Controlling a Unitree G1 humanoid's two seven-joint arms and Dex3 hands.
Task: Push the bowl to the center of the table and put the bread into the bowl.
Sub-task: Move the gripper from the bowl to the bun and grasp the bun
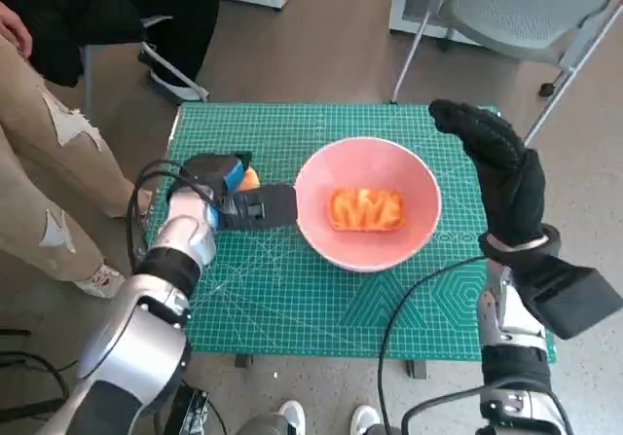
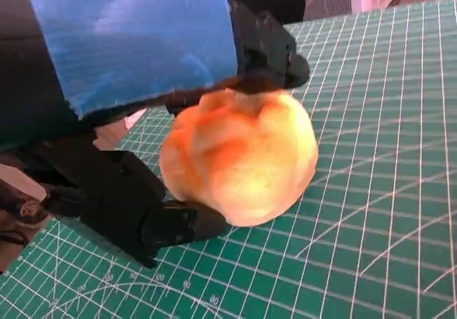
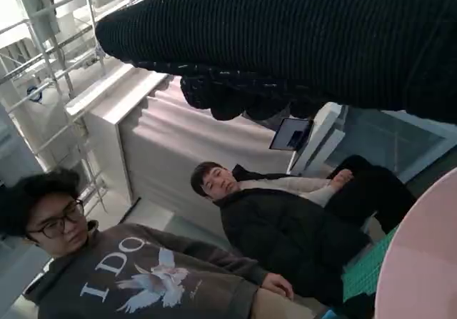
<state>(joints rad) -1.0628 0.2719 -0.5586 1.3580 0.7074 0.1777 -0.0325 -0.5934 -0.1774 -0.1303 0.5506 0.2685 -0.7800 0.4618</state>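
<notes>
While resting near the mat's left edge, gripped the bread (image 2: 239,163) with the left hand (image 1: 226,197), black fingers (image 2: 171,223) clamped round the golden roll from below and above. Held it just above the green cutting mat (image 1: 292,299), close beside the pink bowl (image 1: 368,203) on its left. Sat near the middle of the mat, that bowl, with an orange, wavy piece of food (image 1: 366,208) inside. Hovered by the bowl's right rim near the mat's right edge, the gloved right hand (image 1: 496,167), fingers extended and close together, holding nothing, apparently clear of the bowl. Showed two seated people (image 3: 285,219) beyond the glove in the right wrist view.
</notes>
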